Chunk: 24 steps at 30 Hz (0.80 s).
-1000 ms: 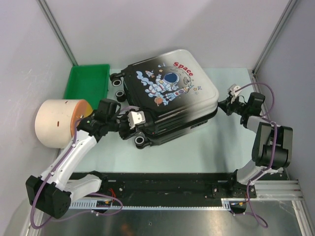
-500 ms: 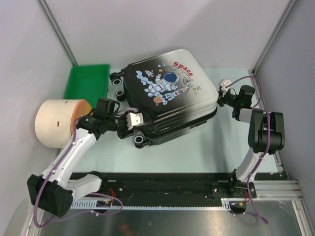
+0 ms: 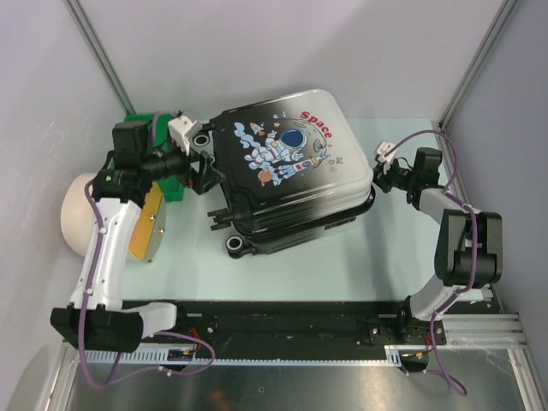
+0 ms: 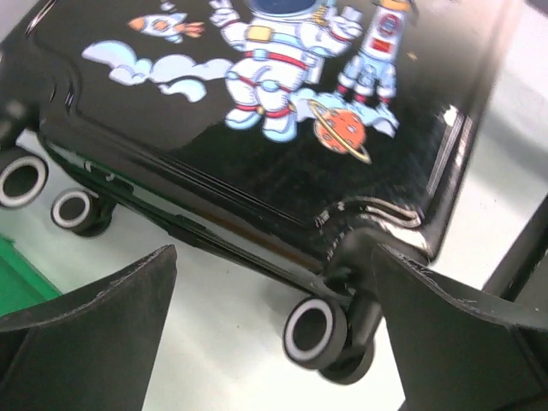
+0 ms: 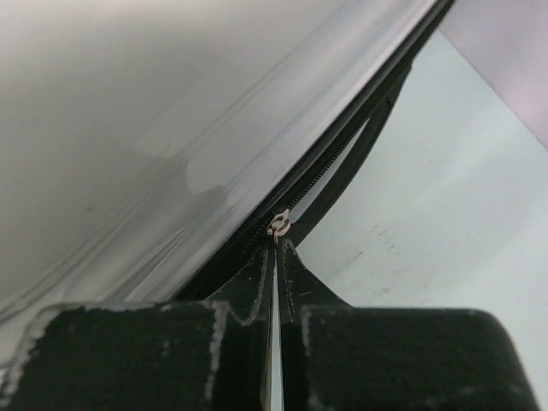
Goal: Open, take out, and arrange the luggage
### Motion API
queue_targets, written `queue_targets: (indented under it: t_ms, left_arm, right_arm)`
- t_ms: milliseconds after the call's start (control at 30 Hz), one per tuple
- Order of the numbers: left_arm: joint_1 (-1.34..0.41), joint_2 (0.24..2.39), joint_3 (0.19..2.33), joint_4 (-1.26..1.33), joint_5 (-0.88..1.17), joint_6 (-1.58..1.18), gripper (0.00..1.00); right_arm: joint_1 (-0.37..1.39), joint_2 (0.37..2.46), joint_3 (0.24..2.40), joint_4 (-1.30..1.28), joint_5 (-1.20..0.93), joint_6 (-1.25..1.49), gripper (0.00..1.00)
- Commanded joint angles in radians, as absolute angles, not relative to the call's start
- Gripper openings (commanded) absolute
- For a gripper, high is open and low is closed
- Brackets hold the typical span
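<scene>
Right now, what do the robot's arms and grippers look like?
The left arm and right arm have white shells with black joints, and a thin purple cable runs along each. The left gripper and right gripper have black, wedge-shaped fingers.

The top view looks down from above the near edge of the table [image 3: 385, 248], taking in its whole surface. Both wrist views sit close to the luggage [image 4: 257, 171]: left facing its wheeled end, right against its zipper [image 5: 342, 158].
</scene>
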<state>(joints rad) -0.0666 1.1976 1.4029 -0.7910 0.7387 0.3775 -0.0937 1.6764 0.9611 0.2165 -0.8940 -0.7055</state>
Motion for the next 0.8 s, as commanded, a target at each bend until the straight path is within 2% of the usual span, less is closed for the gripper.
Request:
queue_targets:
  t_ms: [0, 133, 267, 367, 500, 600, 667, 700, 767]
  left_arm:
    - [-0.043, 1.307, 1.405, -0.677, 0.654, 0.066, 1.00]
    - [-0.046, 1.428, 1.393, -0.603, 0.652, -0.055, 1.00]
    - [-0.095, 1.558, 1.436, -0.592, 0.699, -0.055, 0.97]
    - [-0.178, 1.647, 1.494, -0.594, 0.730, -0.026, 0.89]
    - [-0.309, 1.791, 1.652, -0.594, 0.750, 0.052, 0.70]
    - [-0.376, 1.896, 1.753, -0.594, 0.724, 0.129, 0.61]
    - [-0.400, 1.942, 1.801, -0.597, 0.698, 0.185, 0.63]
    - [-0.408, 1.947, 1.849, -0.595, 0.668, 0.199, 0.72]
    - [-0.402, 1.948, 1.910, -0.595, 0.634, 0.199, 0.82]
  right_arm:
    - [-0.011, 1.553, 0.904, -0.070, -1.089, -0.850, 0.00]
    - [-0.003, 1.465, 0.845, -0.227, -1.097, -0.957, 0.00]
    - [0.029, 1.336, 0.776, -0.360, -1.085, -0.988, 0.00]
    - [0.054, 1.191, 0.704, -0.423, -1.025, -0.944, 0.00]
    - [0.100, 1.017, 0.628, -0.428, -0.882, -0.801, 0.00]
    - [0.172, 0.904, 0.575, -0.408, -0.794, -0.709, 0.00]
    - [0.243, 0.853, 0.549, -0.385, -0.699, -0.654, 0.00]
    - [0.267, 0.842, 0.545, -0.367, -0.668, -0.605, 0.00]
    - [0.328, 0.830, 0.537, -0.351, -0.579, -0.566, 0.00]
